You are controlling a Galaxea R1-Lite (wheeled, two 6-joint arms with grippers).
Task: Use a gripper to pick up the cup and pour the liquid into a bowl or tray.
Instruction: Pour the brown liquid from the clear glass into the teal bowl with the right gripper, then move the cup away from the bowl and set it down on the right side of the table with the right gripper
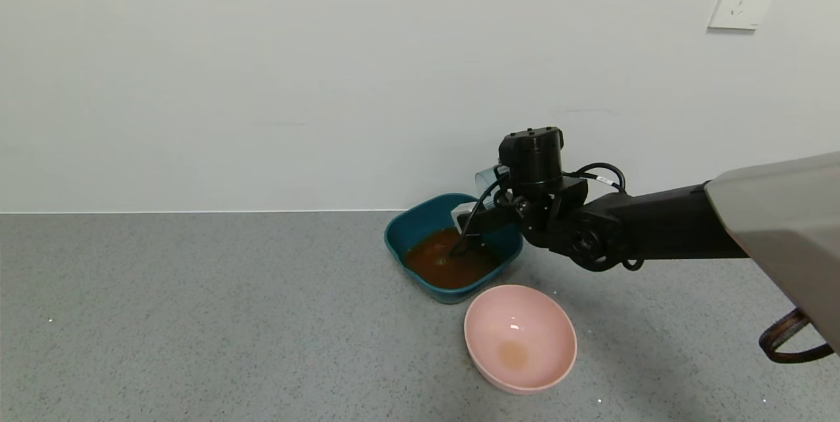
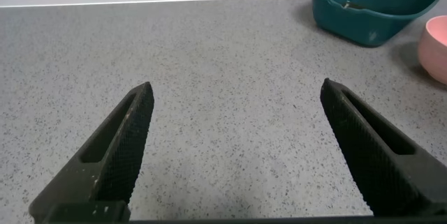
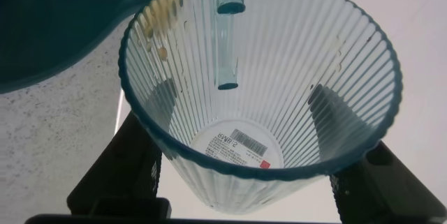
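The right hand (image 1: 474, 220) hung over the far right corner of the basin (image 1: 420, 220), clamped on the cup (image 3: 262, 105), a finger (image 3: 129, 161) pressed to each side of its ribbed wall. The cup was held above the basin, clear of the counter (image 1: 197, 317). In the wrist view it looked drained: a few amber drops clung near its rim, the barcode sticker showed through the bottom, and the handle was visible through the translucent wall.

The liquid (image 1: 449, 261) sat in the basin, a reddish-brown pool covering its floor, darker toward the front. The basin stood on the grey counter close to the wall, with its small loop handle on the rim seen from the left wrist view.

Just in front of it and slightly to the right stood the pink bowl (image 1: 522, 337), nearly touching the basin's front corner. It held only a faint brownish patch (image 1: 514, 354) at its bottom.

The left hand (image 2: 237, 147) was parked well above bare counter well to the left, its fingers spread wide with nothing between them. From there the basin (image 2: 374, 4) and the pink bowl's edge (image 2: 436, 46) showed far off
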